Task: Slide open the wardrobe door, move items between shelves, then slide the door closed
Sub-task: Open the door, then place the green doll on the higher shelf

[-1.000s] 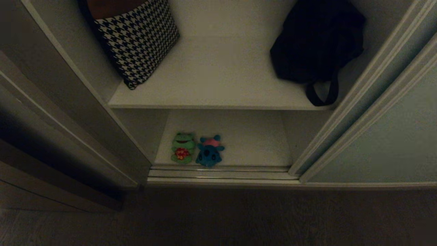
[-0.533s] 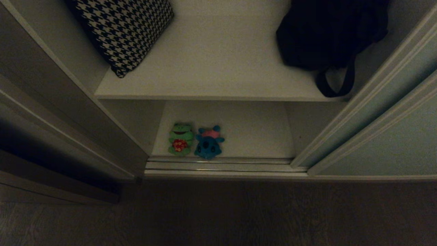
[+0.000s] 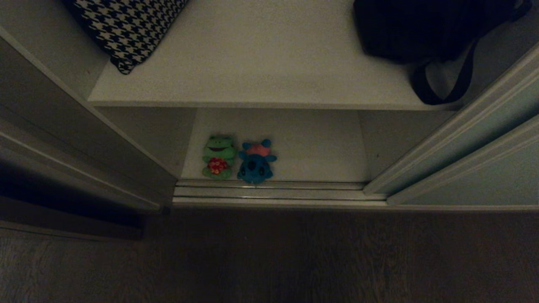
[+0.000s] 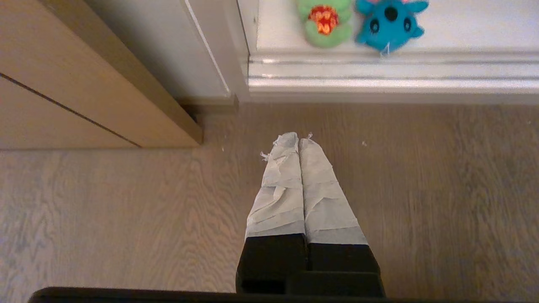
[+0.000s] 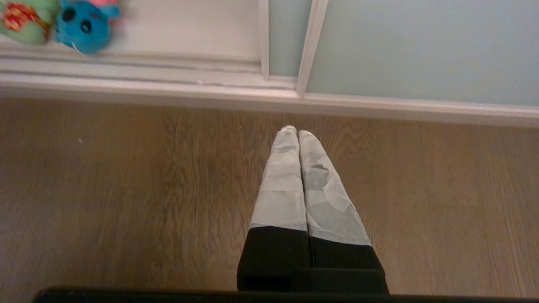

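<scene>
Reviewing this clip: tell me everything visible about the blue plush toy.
The blue plush toy is a small soft fabric creature with a rounded blue body, stubby ears or limbs sticking out sideways, dark eyes and a pink back. It lies on the lower white shelf, near its front edge just behind the silvery rails. The green frog sits close against its left side. No gripper touches it.

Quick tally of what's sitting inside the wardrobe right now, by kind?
Plush toys: 2, a green frog and a blue creature, side by side on the lower shelf
Cushions: 1, houndstooth cushion on the upper shelf
Bags: 1, black bag on the upper shelf
Total: 4
</scene>
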